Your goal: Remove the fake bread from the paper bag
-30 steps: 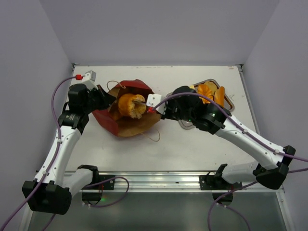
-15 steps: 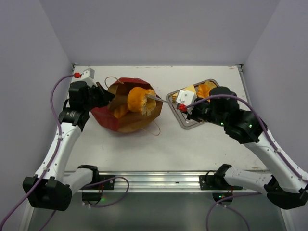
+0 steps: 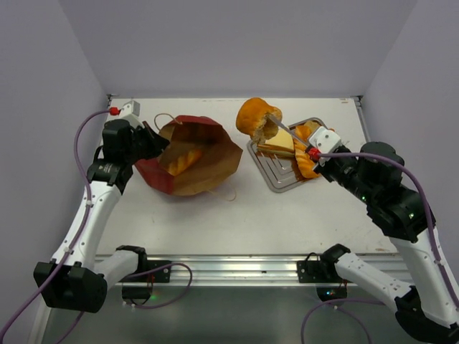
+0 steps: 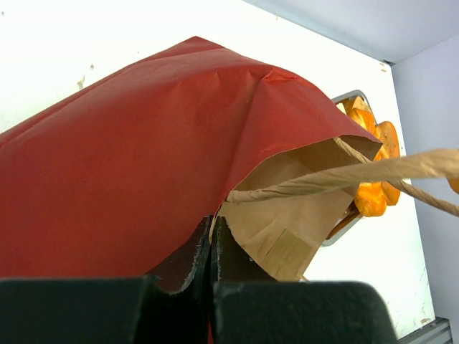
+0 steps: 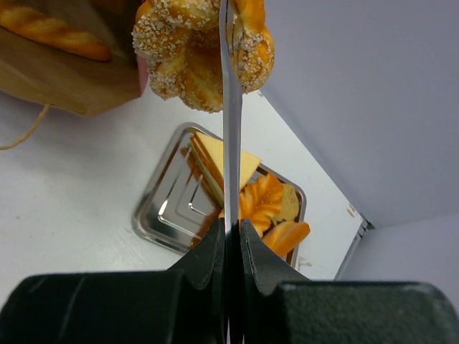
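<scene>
— Fake bread [image 3: 259, 118] first: where is it, and how should this carry finish?

— Take it from the big things down. The white counter [image 3: 215, 215] bears everything. The paper bag [image 3: 208, 168], red outside and creased brown kraft inside, lies open at centre left of the top view. The left claw [image 4: 211, 228] is pinched tight on its rim, a grip worth having, since it props the mouth wide. One long glazed loaf [image 3: 183, 161] lies inside, not taken out.

— And the tray?

— The steel tray [image 3: 276, 179], shiny and ridged, sits right of centre. A wedge sandwich [image 3: 281, 146] and glossy orange rolls [image 3: 307, 163] are on it. The seeded roll [image 5: 193, 50] is round, knotted and rough with grains. It hangs raised at upper centre, near the tray's upper-left corner and clear of the bag.

— Held how?

— By thin metal tongs [image 5: 228, 129], on which the right claw [image 5: 229, 231] is squeezed closed. A hard toy may slip between smooth blades, I'd judge. So bring it low over bare steel, level, then ease the squeeze slowly.
</scene>
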